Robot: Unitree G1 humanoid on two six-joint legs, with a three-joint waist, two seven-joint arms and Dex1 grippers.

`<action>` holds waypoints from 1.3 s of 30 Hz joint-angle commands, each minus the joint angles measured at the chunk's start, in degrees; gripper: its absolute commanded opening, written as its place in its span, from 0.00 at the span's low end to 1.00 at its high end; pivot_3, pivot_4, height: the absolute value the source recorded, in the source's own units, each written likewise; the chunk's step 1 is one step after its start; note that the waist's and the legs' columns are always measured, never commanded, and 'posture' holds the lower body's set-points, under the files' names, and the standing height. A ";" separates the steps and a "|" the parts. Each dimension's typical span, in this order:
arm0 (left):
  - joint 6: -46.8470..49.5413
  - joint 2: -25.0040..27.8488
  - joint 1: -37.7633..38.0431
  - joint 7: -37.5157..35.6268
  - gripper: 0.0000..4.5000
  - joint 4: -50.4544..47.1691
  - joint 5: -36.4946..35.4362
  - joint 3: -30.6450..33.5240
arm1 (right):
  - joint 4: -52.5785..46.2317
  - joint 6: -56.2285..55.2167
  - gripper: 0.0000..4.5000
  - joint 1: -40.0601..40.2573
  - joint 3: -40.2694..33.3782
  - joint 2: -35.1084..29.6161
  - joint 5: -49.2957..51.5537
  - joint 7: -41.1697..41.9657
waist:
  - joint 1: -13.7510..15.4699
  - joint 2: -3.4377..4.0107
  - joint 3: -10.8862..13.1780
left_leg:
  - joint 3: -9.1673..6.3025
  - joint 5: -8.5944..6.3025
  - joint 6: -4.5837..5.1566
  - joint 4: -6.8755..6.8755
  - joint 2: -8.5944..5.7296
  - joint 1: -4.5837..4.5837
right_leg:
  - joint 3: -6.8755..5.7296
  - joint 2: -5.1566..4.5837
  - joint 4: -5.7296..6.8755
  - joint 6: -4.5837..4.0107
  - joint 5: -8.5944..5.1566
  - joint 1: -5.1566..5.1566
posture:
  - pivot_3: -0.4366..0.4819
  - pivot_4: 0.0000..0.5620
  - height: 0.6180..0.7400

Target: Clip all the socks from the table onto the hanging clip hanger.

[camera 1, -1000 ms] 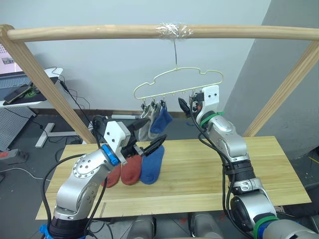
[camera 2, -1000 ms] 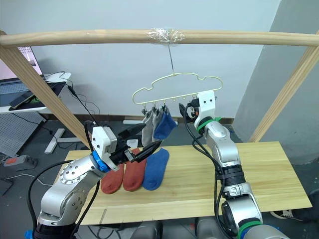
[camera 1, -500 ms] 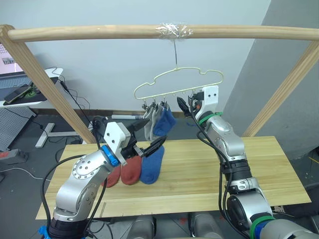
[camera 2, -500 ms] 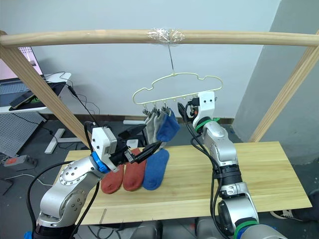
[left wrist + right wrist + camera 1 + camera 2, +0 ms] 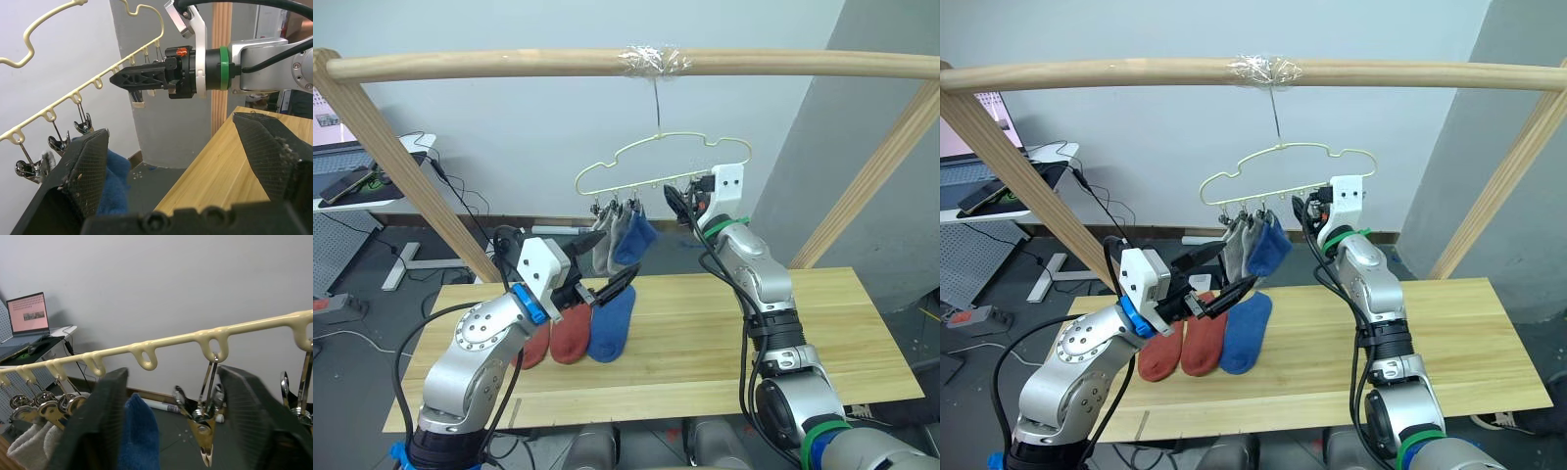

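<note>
Under the wooden pole point(image 5: 607, 64) in your head views, the clip hanger point(image 5: 661, 166) carries two grey socks point(image 5: 605, 245) and one blue sock point(image 5: 631, 240) on its leftmost clips, while two rust-red socks point(image 5: 558, 338) and another blue sock point(image 5: 612, 323) lie side by side on the table point(image 5: 705, 343). Your left wrist view shows the left gripper point(image 5: 176, 176) with fingers wide apart and empty, and the right gripper point(image 5: 142, 78) with fingers apart around a clip. Your right wrist view looks along that gripper's dark fingers point(image 5: 98, 426), which are spread here; a bare metal clip point(image 5: 205, 423) hangs between them.
</note>
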 commanded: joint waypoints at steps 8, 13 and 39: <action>-0.86 0.24 -0.34 -0.18 1.00 -1.51 0.05 0.43 | 0.14 -0.81 0.57 -1.41 0.61 0.12 0.03 0.59 | 0.01 0.00 0.01 | 0.00 0.00 0.00 0.00 0.00 0.00 | 0.00 0.00 0.00 0.01 -0.01 0.00 | 0.52 0.20 1.00; -1.03 0.38 -0.63 -0.49 1.00 -1.01 0.13 0.61 | 0.47 -1.10 0.57 -1.61 0.55 0.12 0.06 0.55 | 0.01 0.01 0.01 | 0.00 0.00 0.00 0.00 0.00 0.00 | 0.00 0.00 -0.01 0.04 -0.02 0.00 | 0.52 0.20 1.00; -0.39 0.06 0.26 -0.05 1.00 -2.23 -0.07 -0.16 | 0.97 -2.45 0.57 -1.56 0.62 0.20 -0.28 0.42 | 0.02 0.01 0.04 | -0.01 -0.01 0.01 -0.02 0.00 -0.01 | 0.00 0.00 -0.03 0.22 -0.16 -0.01 | 0.52 0.22 1.00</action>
